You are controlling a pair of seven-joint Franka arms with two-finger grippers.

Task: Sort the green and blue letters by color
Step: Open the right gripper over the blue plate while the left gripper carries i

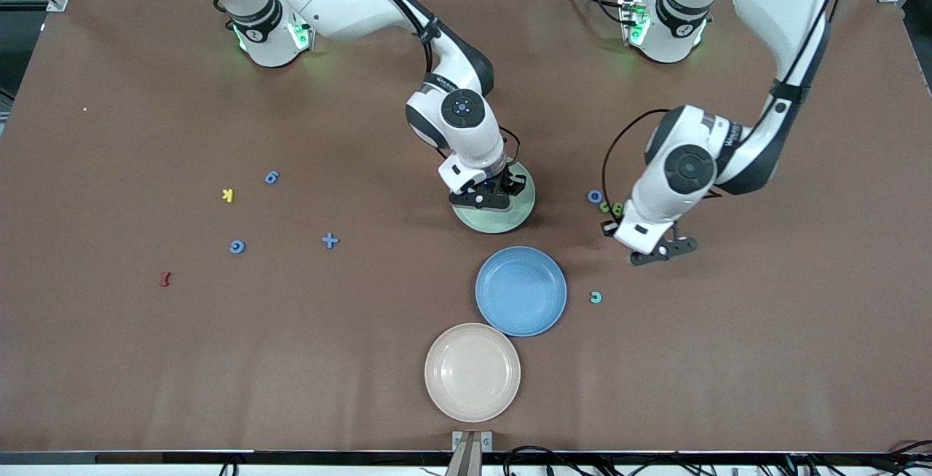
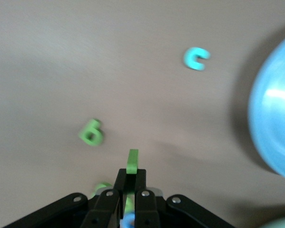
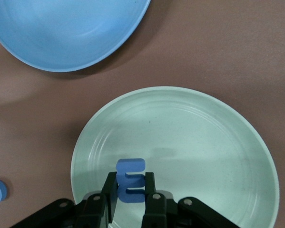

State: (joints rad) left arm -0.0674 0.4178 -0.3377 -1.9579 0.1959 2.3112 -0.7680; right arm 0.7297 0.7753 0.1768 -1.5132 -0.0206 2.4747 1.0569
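I see my right gripper (image 3: 130,190) pinching a flat blue letter E (image 3: 130,180) over the pale green plate (image 3: 218,142); my left gripper (image 2: 128,187), beside that plate, clamps a small green piece (image 2: 132,162).

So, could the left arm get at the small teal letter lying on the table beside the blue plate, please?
Probably not yet: the way to the teal letter looks free, with bare table between it and the left gripper, but that gripper is shut on a green letter piece and would have to drop it first.
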